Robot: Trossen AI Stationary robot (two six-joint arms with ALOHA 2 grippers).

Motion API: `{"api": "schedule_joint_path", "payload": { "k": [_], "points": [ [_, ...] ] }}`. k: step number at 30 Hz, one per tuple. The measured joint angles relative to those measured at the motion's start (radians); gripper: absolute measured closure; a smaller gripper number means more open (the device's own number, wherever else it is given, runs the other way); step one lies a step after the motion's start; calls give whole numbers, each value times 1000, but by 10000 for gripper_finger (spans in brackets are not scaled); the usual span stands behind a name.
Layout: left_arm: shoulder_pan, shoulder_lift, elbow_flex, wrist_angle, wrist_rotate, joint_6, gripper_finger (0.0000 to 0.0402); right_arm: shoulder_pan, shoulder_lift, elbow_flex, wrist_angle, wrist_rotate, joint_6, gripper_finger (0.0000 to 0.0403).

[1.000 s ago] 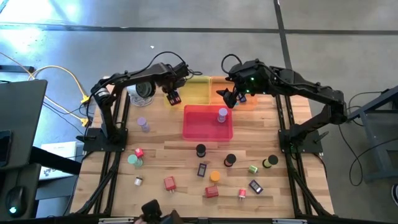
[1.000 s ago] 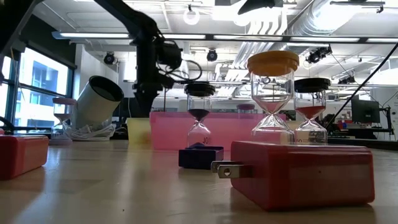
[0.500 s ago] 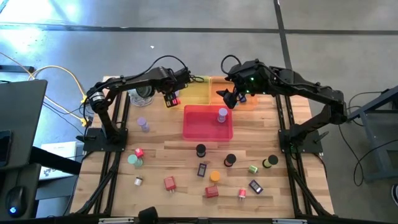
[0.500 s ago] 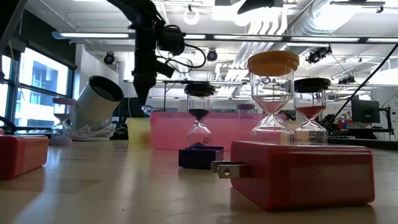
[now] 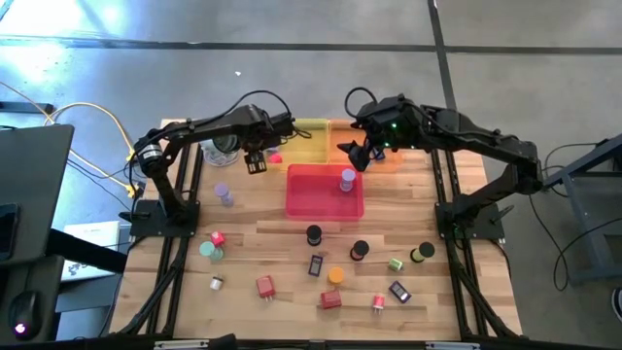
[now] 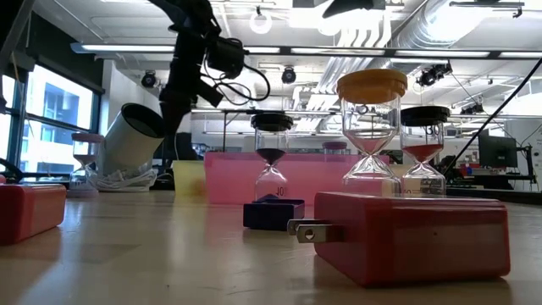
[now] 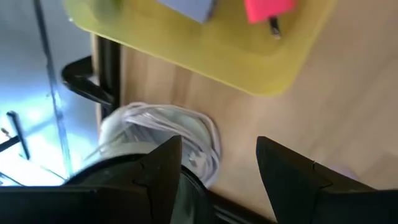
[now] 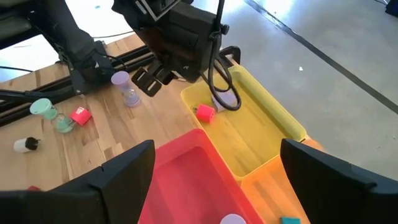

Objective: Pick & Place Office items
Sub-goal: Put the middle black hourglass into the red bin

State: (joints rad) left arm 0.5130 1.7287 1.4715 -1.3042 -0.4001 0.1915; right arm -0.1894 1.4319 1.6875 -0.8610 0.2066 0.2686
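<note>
A pink plug block (image 8: 205, 112) lay inside the yellow tray (image 5: 313, 152), just beside the left gripper (image 5: 257, 162), which was held above the wood beside the tray's outer edge with its jaws parted and nothing between them. In the left wrist view the same block (image 7: 268, 9) was seen in the tray next to a blue piece (image 7: 193, 7), with a white cable coil (image 7: 163, 130) close under the fingers (image 7: 160, 168). The right gripper (image 5: 358, 154) was held beyond the pink tray (image 5: 303, 199), wide open and empty; a lilac hourglass (image 5: 347, 180) stood in that tray just below it. The remaining hourglasses and plug blocks (image 5: 264, 285) were scattered on the table (image 5: 262, 228), well apart from both grippers.
</note>
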Motion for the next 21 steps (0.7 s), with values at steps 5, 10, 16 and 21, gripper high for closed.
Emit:
{"api": "schedule_joint_path", "payload": {
  "k": [5, 10, 16, 21],
  "points": [
    [-16, 0, 0, -48, 37, -25, 200, 8, 0, 0, 13, 0, 20, 68],
    [-46, 0, 0, -154, -22, -135, 188, 8, 0, 0, 18, -1, 27, 68],
    [-76, 0, 0, -232, 82, -147, 187, 12, 0, 0, 29, -1, 53, 68],
    [-96, -42, -2, -265, 300, -165, 187, 33, 0, 0, 28, 0, 68, 68]
  ]
}}
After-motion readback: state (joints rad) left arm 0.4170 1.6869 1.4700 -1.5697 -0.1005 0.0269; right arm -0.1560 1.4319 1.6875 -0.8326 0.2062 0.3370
